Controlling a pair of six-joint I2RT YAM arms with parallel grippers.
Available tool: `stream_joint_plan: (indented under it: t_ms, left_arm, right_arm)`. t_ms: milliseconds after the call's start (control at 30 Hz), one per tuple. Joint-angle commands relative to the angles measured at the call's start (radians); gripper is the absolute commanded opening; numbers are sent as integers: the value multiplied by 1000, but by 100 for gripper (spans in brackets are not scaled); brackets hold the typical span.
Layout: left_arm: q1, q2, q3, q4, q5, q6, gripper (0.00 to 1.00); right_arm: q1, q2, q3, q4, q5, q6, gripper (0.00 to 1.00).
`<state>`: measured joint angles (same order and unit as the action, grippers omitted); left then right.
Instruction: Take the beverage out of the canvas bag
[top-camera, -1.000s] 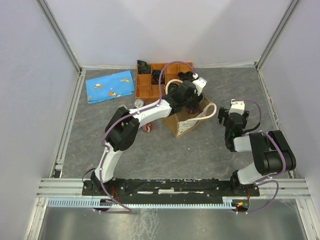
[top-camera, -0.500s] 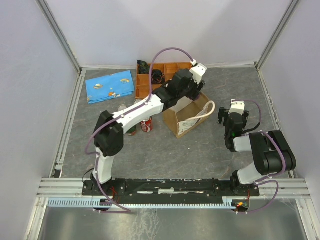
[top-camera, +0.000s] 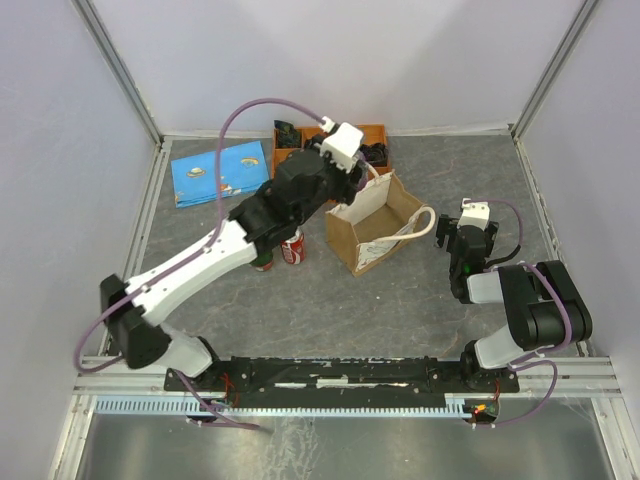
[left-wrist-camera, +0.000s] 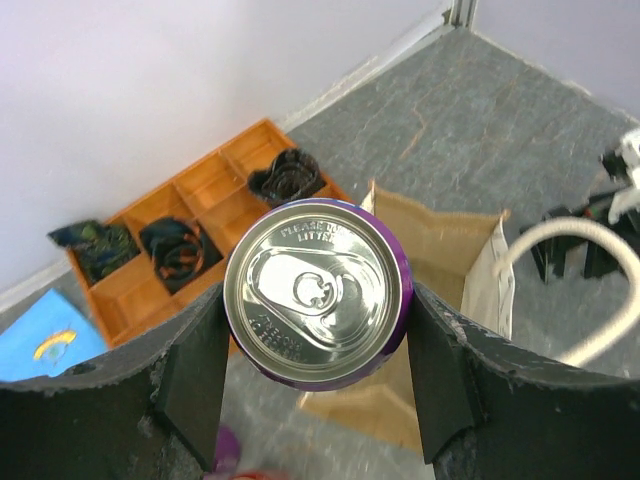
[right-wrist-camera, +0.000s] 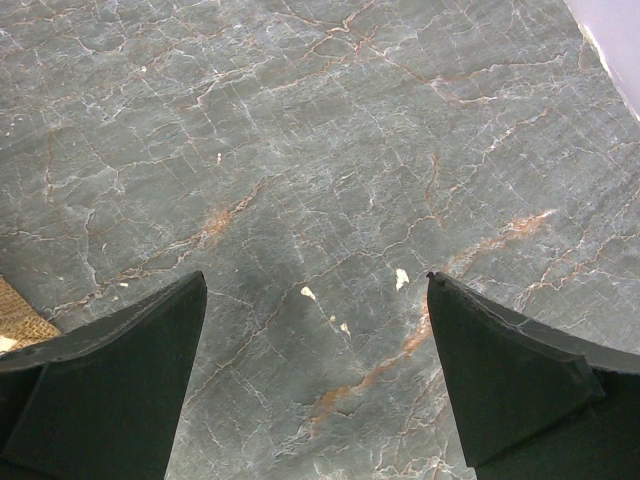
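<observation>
**Top view.** The canvas bag stands open-mouthed near the middle of the grey counter, with one cream rope handle hanging over its 3 o'clock side. The left arm reaches across to the bag's 10 o'clock corner. Its wrist hides the left hand here, so the grasp probably cannot be judged from this view. An orange tray lies at 11 o'clock from the bag and a blue packet at 10 o'clock. A red can stands at 9 o'clock. The right hand sits at 3 o'clock, apart from the bag.

**Left wrist view.** The left hand is clenched on the beverage, a purple can with a silver lid. One dark finger presses each flank. The can is held steeply tilted above the bag, whose mouth opens at 4 o'clock from it (the tray is at 10 o'clock).

**Right wrist view.** The right hand is spread wide and grasps nothing, with bare counter between its fingers.
</observation>
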<state>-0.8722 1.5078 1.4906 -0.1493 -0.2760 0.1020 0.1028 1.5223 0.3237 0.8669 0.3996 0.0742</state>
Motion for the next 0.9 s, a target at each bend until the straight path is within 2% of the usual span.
stream_joint_plan:
  t_ms: [0, 267, 567, 867]
  left_arm:
    - [-32, -202, -100, 50, -107, -12, 3]
    - [-81, -439, -353, -49, -268, -95, 3]
    - [-88, -646, -708, -5, -251, -238, 3]
    - [-88, -688, -855, 8, -291, -321, 3]
  right_arm:
    - [-3, -12, 28, 22, -10, 11, 99]
    - [-3, -11, 26, 30, -7, 5, 99]
    - [-2, -11, 26, 31, -7, 5, 99]
    - [-2, -11, 26, 31, -7, 5, 99]
